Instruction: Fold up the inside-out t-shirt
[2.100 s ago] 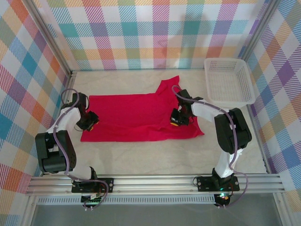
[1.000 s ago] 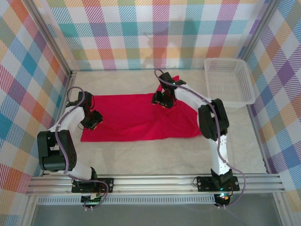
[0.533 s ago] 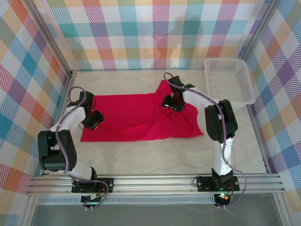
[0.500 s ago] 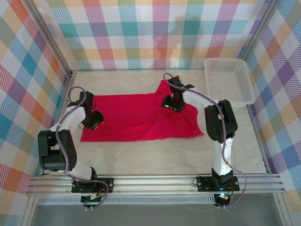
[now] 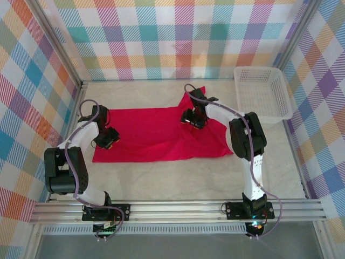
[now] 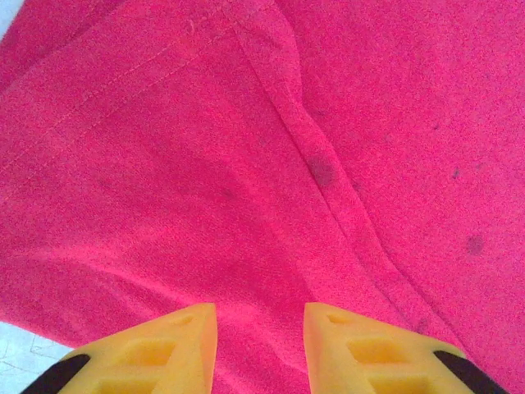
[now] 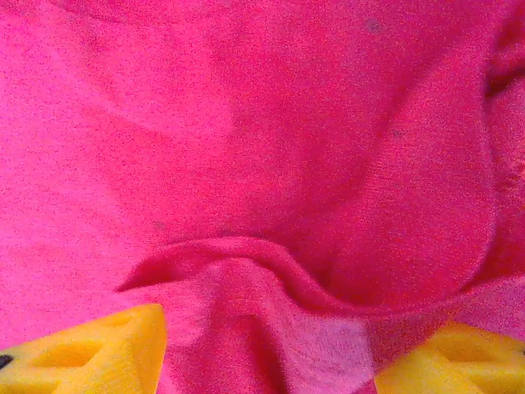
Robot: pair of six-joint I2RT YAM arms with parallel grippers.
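The inside-out t-shirt lies spread flat, bright red, across the middle of the table. My left gripper is low over its left edge. In the left wrist view the left gripper stands open, its yellow fingertips a small gap apart with flat cloth and a seam under them. My right gripper is down on the shirt's upper right part, near the raised sleeve corner. In the right wrist view the right gripper is wide open, with a raised ridge of red cloth between its fingers.
A white mesh basket stands at the back right, just beyond the shirt's corner. Checked walls close in the back and both sides. Bare pale table runs between the shirt's near edge and the arm bases.
The right gripper went from the shirt's right middle up to its upper right part and has stayed there, its jaws now much wider. The left gripper has barely shifted.
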